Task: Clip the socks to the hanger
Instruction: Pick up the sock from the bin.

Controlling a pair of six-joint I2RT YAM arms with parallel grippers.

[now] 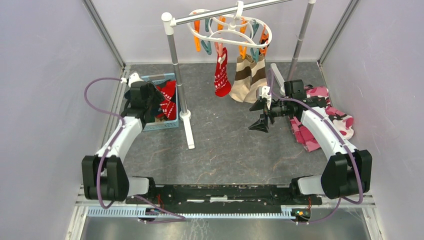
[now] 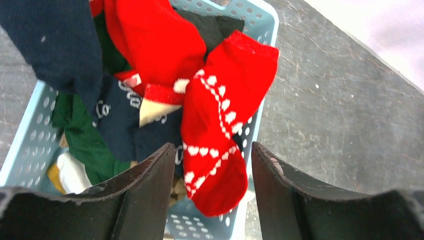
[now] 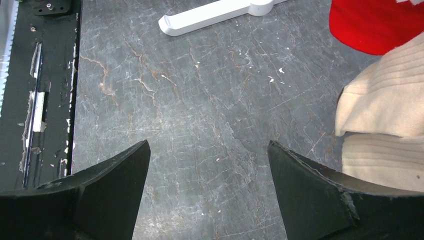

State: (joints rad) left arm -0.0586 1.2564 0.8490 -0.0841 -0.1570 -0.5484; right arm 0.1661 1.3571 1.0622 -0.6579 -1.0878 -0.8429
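The white ring hanger with orange and teal clothespins hangs from the metal pole at the back. A red patterned sock and a beige striped sock hang clipped to it. My left gripper is open above a light-blue basket of socks, its jaws either side of a red sock with white hearts. Navy socks lie in the basket too. My right gripper is open and empty above the floor, below the hanging socks. The beige sock and red sock show in the right wrist view.
The silver rack's pole and white foot stand between the basket and the hanging socks. The foot also shows in the right wrist view. A pink camouflage cloth lies at the right under the right arm. Grey walls close in both sides.
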